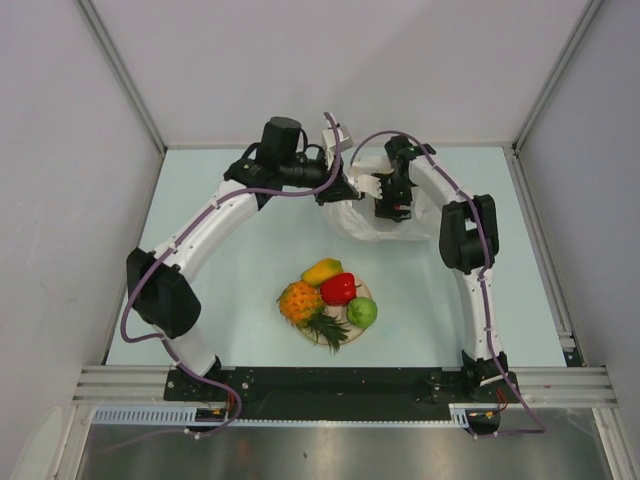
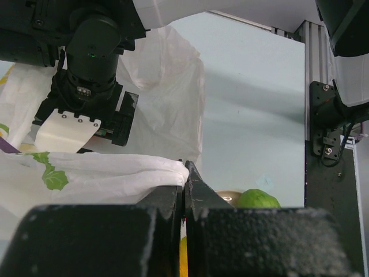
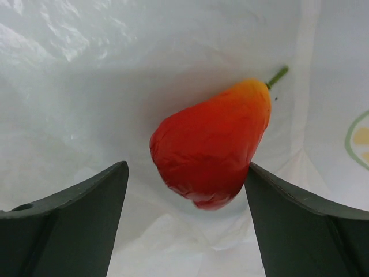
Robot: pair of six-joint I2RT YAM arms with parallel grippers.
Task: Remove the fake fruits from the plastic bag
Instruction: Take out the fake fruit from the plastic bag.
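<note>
From above, the left gripper [image 1: 347, 186] is seen shut on the left edge of the bag [image 1: 350, 222], while the right gripper [image 1: 392, 208] is lowered into the bag's mouth, just to the right of the left one. Well behind both grippers, toward the bases, a plate [image 1: 337, 346] is seen carrying a mango [image 1: 322, 271], a red piece [image 1: 338, 288], a pineapple [image 1: 299, 300] and a green piece [image 1: 362, 312]. In the left wrist view, the bag's rim is pinched between closed jaws, and the green piece is glimpsed beyond them. In the right wrist view, the fingers [image 3: 69, 219] are held wide apart, and a red-orange fruit [image 3: 213, 153] is seen lying inside the bag between them, close against the right finger; contact cannot be told.
</note>
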